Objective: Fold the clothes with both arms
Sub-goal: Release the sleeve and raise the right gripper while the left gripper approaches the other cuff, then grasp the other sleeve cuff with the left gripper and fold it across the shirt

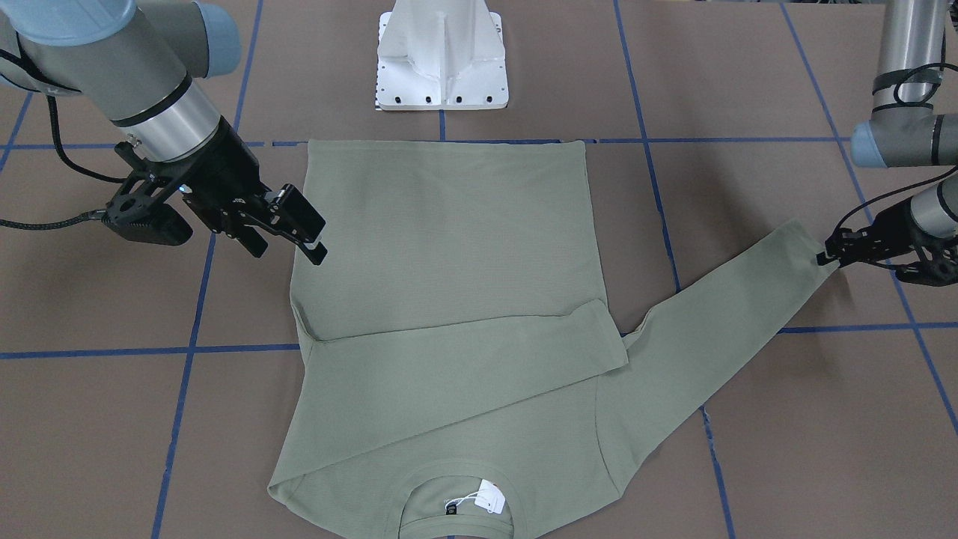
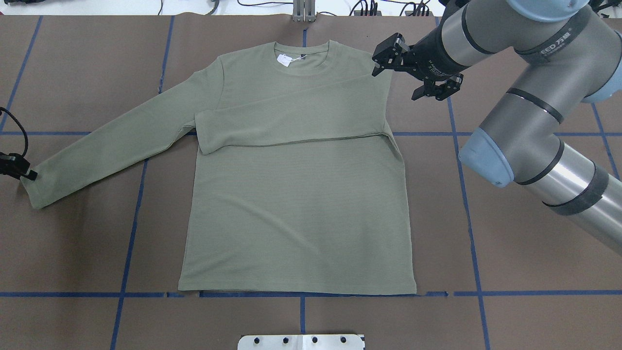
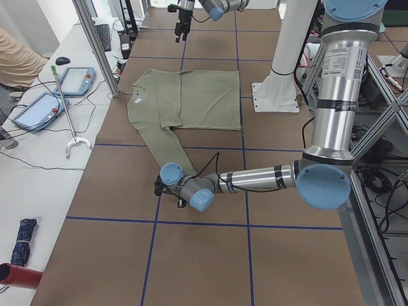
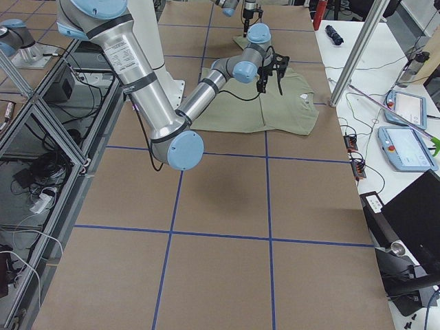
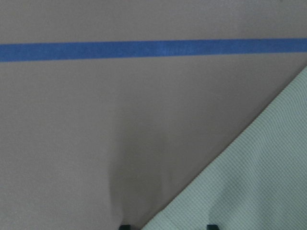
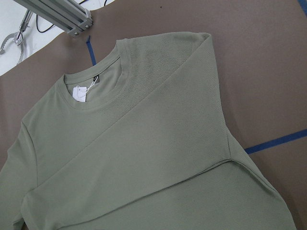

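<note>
The sage-green shirt point(image 2: 291, 218) lies flat on the brown table, collar and white hang tag point(image 2: 283, 59) at the far edge. One sleeve point(image 2: 291, 116) is folded across the chest. The other sleeve point(image 2: 107, 141) stretches out to the robot's left. My left gripper point(image 2: 19, 170) sits low at that sleeve's cuff. In the left wrist view its fingertips point(image 5: 124, 226) stand apart with the cuff corner point(image 5: 259, 172) between them. My right gripper point(image 2: 396, 83) hovers open and empty beside the shirt's right shoulder, also seen in the front view point(image 1: 292, 253). The right wrist view shows collar and folded sleeve point(image 6: 144, 153).
The white pedestal base point(image 1: 441, 56) stands just behind the shirt's hem. Blue tape lines point(image 2: 466, 194) cross the table. A side bench with tablets point(image 3: 38, 108) and an aluminium post point(image 3: 95, 44) lie beyond the far table edge.
</note>
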